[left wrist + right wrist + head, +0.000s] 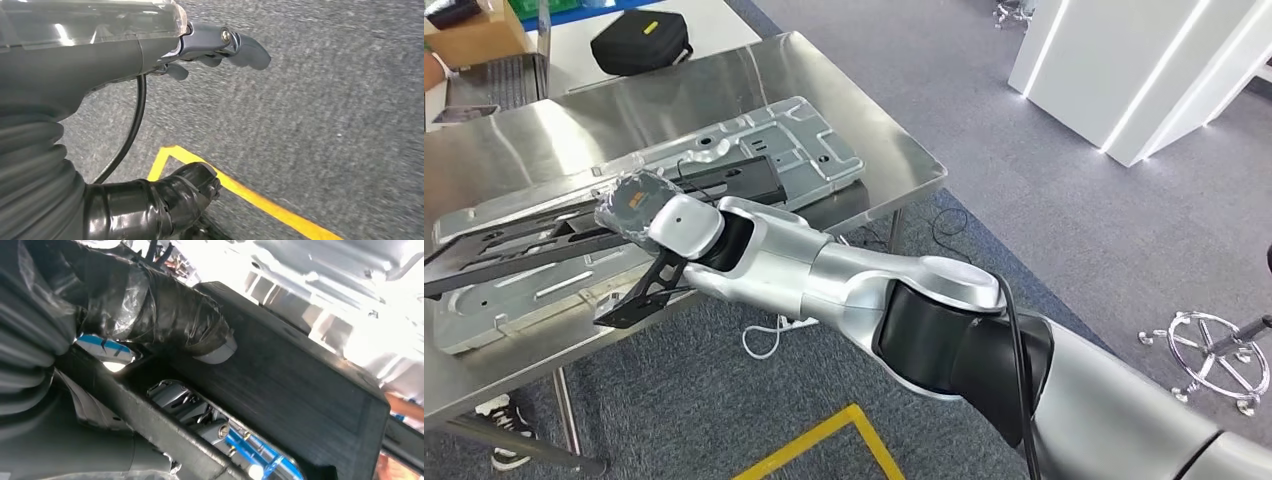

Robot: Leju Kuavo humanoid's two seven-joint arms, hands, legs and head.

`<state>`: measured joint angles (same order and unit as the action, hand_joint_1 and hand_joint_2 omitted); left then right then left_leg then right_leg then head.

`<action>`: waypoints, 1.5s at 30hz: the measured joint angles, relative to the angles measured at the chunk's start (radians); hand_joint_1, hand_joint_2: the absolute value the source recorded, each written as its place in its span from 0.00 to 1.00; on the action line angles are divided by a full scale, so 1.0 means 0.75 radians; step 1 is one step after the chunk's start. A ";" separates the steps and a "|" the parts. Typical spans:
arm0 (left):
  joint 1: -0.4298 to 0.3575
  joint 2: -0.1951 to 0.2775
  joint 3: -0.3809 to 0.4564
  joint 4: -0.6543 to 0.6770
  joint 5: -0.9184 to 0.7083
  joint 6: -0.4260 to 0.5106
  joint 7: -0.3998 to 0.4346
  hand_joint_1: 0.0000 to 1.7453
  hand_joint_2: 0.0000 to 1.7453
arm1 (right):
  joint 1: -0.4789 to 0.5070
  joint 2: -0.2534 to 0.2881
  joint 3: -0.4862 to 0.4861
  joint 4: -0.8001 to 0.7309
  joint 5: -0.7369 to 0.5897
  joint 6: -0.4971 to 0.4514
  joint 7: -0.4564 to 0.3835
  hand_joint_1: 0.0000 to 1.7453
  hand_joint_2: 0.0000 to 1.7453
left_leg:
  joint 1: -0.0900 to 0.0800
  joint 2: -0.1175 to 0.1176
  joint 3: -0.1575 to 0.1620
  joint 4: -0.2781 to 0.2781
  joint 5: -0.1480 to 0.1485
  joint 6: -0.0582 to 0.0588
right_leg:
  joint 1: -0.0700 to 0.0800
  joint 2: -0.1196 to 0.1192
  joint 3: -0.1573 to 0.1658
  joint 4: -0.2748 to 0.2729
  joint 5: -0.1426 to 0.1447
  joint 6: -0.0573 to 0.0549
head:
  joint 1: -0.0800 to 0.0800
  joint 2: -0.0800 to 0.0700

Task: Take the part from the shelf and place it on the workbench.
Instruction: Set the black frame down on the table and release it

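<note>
Big steel workbench (844, 110) fills the upper left of the head view, running from nine o'clock up toward one. Lying flat on it, a pressed metal panel (804, 140) stretches across the bench from eight o'clock to one o'clock, ribbed and punched with holes.

Here's the right arm (844, 280), silver and black, sweeping in from five o'clock toward the centre of the bench. Held above the panel is the part (734, 180), a long black frame, its far end near the middle of the bench and its long bars trailing off toward nine o'clock. It's clear of the panel underneath.

The right hand (632, 205), wrapped in plastic film, is right on that black part. Up close from the right wrist, the taped thumb (175, 320) is pressed flat on the frame's broad black face, and grey fingers (200, 415) show through the opening below it, so the hand is clamped around the part.

At eleven o'clock, a black zip case (639, 42) rests on a white table beyond the bench.

Left hand (220, 47) now: hanging over grey carpet, fingers curled in, nothing in them. A yellow floor line (250, 195) runs beneath it.
</note>
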<state>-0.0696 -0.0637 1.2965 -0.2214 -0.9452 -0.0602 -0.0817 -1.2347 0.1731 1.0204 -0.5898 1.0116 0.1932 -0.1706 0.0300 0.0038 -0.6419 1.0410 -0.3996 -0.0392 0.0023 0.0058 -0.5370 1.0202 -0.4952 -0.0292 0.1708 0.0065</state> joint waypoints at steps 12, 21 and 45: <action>-0.013 0.015 0.008 0.000 0.016 -0.063 -0.046 0.00 1.00 | -0.011 0.093 0.002 0.023 0.047 0.018 0.069 1.00 1.00 | -0.006 -0.015 0.089 -0.024 -0.088 0.069 | -0.004 -0.004 -0.251 0.299 0.006 0.023 | 0.001 0.000; -0.018 -0.003 0.018 0.008 0.016 -0.063 -0.051 0.00 1.00 | -0.021 0.110 0.007 0.021 0.053 0.017 0.073 1.00 1.00 | -0.006 -0.008 0.099 0.021 -0.157 0.028 | 0.011 -0.008 -0.076 -0.060 0.114 -0.049 | 0.001 0.000; -0.015 -0.003 0.030 0.012 0.018 -0.061 -0.047 0.00 1.00 | -0.004 0.140 0.010 0.045 0.043 0.029 0.064 1.00 1.00 | -0.009 -0.022 0.117 -0.011 -0.126 0.053 | 0.020 -0.003 -0.206 0.119 0.132 -0.034 | -0.002 0.000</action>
<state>-0.0807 -0.0663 1.3193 -0.2122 -0.9320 -0.1062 -0.1169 -1.2377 0.2779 1.0276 -0.5563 1.0435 0.2150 -0.1226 0.0236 -0.0124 -0.5541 1.0331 -0.4942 0.0006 0.0172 0.0035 -0.6916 1.1097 -0.3959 -0.0546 0.1696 0.0065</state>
